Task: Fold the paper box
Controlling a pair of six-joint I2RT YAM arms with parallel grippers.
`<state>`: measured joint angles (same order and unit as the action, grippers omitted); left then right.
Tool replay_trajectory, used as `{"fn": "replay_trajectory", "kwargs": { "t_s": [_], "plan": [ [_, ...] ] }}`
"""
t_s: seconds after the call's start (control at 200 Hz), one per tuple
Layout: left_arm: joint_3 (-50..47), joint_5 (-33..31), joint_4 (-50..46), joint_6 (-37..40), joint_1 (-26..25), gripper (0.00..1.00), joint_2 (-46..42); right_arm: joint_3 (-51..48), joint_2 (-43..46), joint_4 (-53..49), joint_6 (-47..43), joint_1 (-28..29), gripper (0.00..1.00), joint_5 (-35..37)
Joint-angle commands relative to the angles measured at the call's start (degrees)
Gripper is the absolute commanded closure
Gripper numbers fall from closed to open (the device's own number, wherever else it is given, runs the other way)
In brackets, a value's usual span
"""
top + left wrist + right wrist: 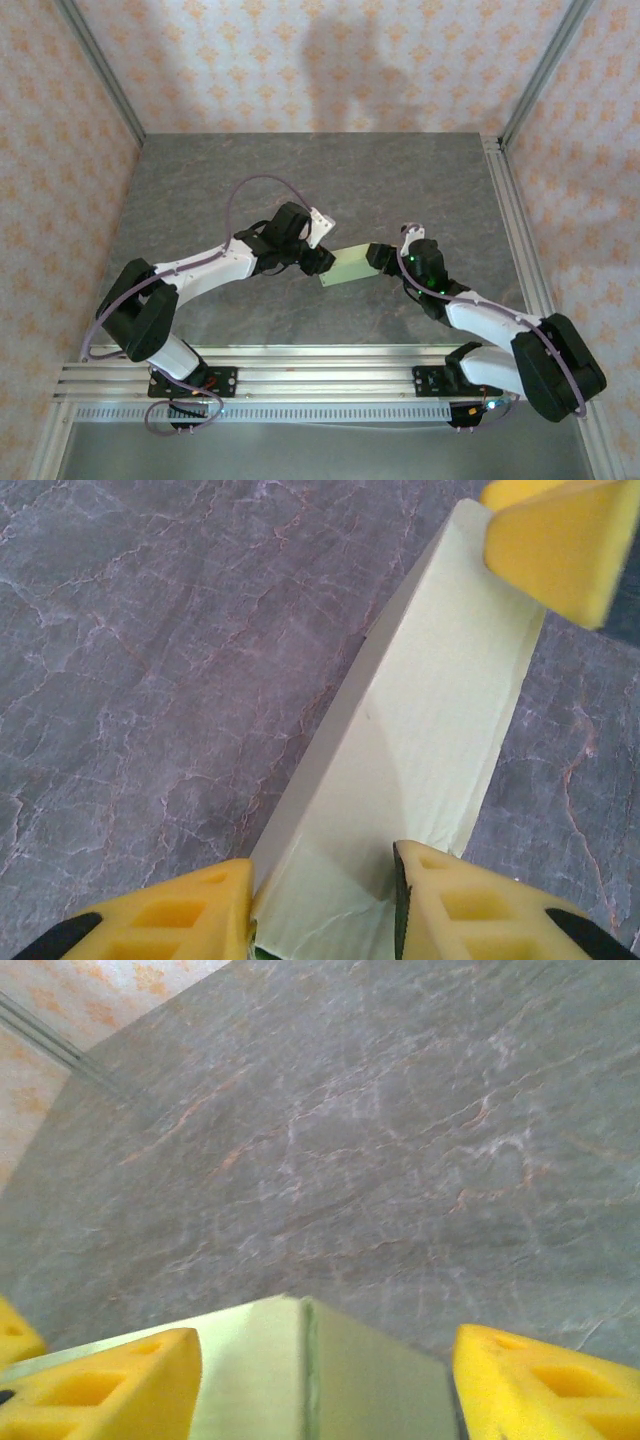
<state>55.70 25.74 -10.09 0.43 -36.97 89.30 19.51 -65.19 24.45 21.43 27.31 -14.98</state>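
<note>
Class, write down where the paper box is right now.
In the top external view, the paper box is near the middle of the table, spanning between the left gripper and the right gripper.

The paper box is plain pale yellow-green. The table is grey, marbled with pale and rust veins. The walls are peach with a repeating orange floral motif. The fingers are yellow. The arms are white and black.
</note>
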Motion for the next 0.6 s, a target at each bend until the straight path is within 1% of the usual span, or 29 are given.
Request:
{"fn": "replay_trajectory", "kwargs": {
  "t_s": [0.0, 0.08, 0.125, 0.2, 0.315, 0.375, 0.45, 0.511, 0.596],
  "plan": [
    [-2.7, -2.3, -4.0, 1.3, 0.3, 0.62, 3.1, 1.8, 3.4, -3.3, 2.1, -0.2, 0.28, -2.6],
    [-2.7, -2.2, -4.2, 1.6, 0.3, 0.62, 3.3, 2.0, 4.9, -5.0, 2.9, -0.4, 0.27, -3.6],
    [-2.7, -2.2, -4.2, 1.7, 0.3, 0.62, 3.4, 2.2, 5.0, -6.4, 2.9, -0.6, 0.29, -4.0],
    [-2.6, -2.0, -4.1, 1.9, 0.3, 0.62, 3.6, 2.8, 4.0, -8.5, 2.7, -0.9, 0.35, -4.0],
    [-2.6, -1.7, -4.0, 2.1, 0.3, 0.62, 3.9, 3.4, 0.3, -10.6, 5.0, -2.2, 0.49, -3.3],
    [-2.5, -1.8, -4.2, 2.4, 0.3, 0.62, 3.9, 3.9, -1.4, -11.8, 5.1, -2.4, 0.54, -2.7],
    [-2.5, -1.9, -4.4, 2.6, 0.3, 0.62, 4.0, 4.6, -2.4, -14.1, 4.7, -2.4, 0.64, -1.0],
    [-2.4, -1.9, -4.4, 2.8, 0.3, 0.62, 4.0, 4.7, -2.3, -15.6, 3.7, -2.4, 0.66, -0.6],
    [-2.1, -1.9, -4.3, 3.0, 0.3, 0.62, 3.8, 4.8, -2.2, -16.2, 3.2, -2.4, 0.66, -1.1]
  ]
}}
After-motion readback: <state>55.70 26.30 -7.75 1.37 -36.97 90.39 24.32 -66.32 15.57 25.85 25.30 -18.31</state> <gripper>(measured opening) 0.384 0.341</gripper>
